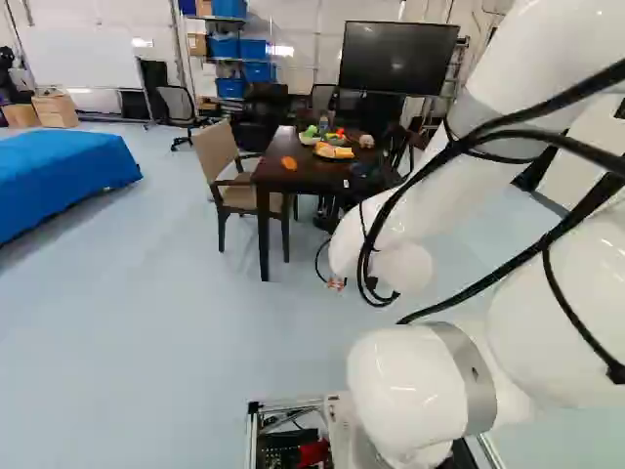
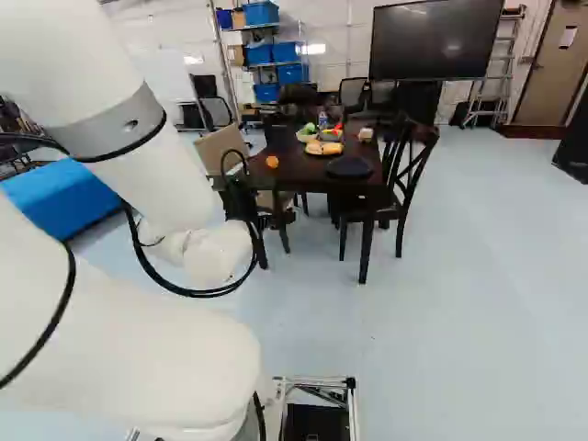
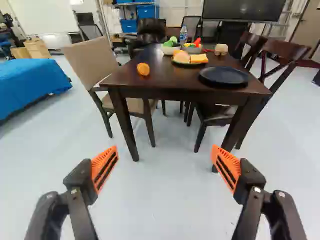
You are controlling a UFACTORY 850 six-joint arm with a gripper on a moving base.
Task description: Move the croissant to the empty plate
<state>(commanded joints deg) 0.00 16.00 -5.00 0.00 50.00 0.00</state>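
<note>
My gripper [image 1: 336, 283] is positioned short of the dark wooden table [image 3: 155, 80], with its two orange-padded fingers [image 3: 104, 169] set wide apart and nothing between them. Ahead, on the tabletop, a green-rimmed plate [image 3: 186, 64] carries a rounded tan bread item [image 3: 181, 56], possibly the croissant; identification is uncertain at this scale. A yellow food item [image 3: 198, 58] lies beside it. The empty black plate [image 3: 223, 76] sits near the table edge. A separate orange item [image 3: 143, 69] rests directly on the wood.
</note>
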